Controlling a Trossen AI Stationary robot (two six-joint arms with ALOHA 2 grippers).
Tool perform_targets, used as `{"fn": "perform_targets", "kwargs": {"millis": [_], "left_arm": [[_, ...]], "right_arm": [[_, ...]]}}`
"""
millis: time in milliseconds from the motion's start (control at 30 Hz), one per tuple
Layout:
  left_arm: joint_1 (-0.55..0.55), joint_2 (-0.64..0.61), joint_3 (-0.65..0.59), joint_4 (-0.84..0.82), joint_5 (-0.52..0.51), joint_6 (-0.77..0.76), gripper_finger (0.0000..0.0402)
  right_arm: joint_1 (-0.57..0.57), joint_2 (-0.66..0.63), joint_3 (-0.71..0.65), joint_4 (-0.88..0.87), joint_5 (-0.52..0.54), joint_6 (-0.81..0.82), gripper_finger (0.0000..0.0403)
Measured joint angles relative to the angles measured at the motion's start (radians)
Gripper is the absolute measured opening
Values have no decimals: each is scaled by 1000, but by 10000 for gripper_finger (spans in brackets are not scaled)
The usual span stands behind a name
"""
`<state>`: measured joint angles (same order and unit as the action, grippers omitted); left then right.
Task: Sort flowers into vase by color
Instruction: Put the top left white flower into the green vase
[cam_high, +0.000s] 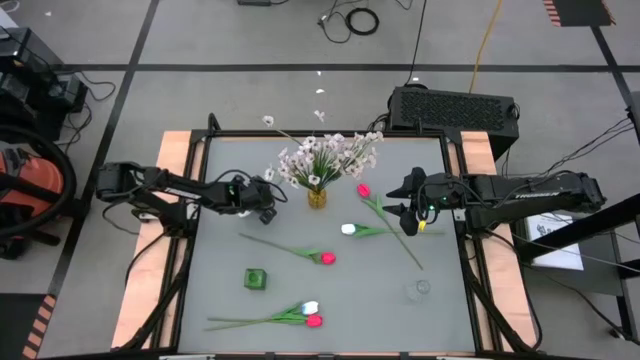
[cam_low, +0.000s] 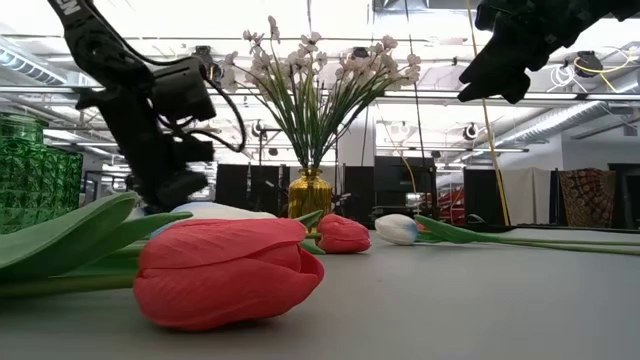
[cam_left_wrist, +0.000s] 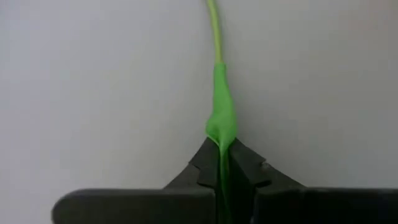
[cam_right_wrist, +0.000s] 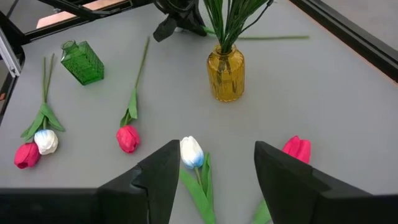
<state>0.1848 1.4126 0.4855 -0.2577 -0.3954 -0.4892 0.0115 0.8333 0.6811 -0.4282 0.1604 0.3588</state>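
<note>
A yellow vase (cam_high: 316, 197) (cam_right_wrist: 225, 74) holds sprays of pale blossoms (cam_high: 330, 155). My left gripper (cam_high: 265, 212) (cam_left_wrist: 222, 155) hangs left of it, shut on a thin green stem; I cannot tell which flower it belongs to. My right gripper (cam_high: 410, 215) (cam_right_wrist: 217, 168) is open and hovers above a white tulip (cam_right_wrist: 191, 151) and a pink-red tulip (cam_right_wrist: 297, 149), both lying on the table. Another pink-red tulip (cam_high: 327, 258) lies mid-table. A white and a pink-red tulip (cam_high: 311, 313) lie together near the near edge. My left gripper pinches a thin green stem between its two fingers at a thicker green section (cam_left_wrist: 221, 124). The stem runs straight on ahead of the fingertips, along the fingers, over the grey table. Its flower end is outside the wrist view.
A small green glass vase (cam_high: 255, 278) (cam_right_wrist: 83, 61) stands left of centre toward the near edge. A clear glass (cam_high: 418, 290) stands near the right near corner. Wooden rails (cam_high: 175, 150) border the table's left and right sides. A black box (cam_high: 455, 108) sits beyond the far edge.
</note>
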Motion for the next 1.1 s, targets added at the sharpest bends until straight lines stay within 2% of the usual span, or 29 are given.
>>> {"fn": "perform_targets", "kwargs": {"millis": [233,367,533,767,933,1100], "left_arm": [[-33,-161,86,-408,5,-82,28],[-118,-267,123,-559,81,-155,17],[-252,-370,129,-574,254,-257,14],[-434,-402,129,-553,386,-418,13],[-500,-402,142,-497,448,-384,13],[-515,-402,245,-511,466,-288,12]], "right_arm": [[0,0,0,6,0,-4,199],[0,0,0,7,0,-3,199],[5,0,0,27,0,-2,199],[68,0,0,121,-11,-24,199],[157,10,0,262,-36,-100,199],[237,69,55,321,-33,-178,199]]}}
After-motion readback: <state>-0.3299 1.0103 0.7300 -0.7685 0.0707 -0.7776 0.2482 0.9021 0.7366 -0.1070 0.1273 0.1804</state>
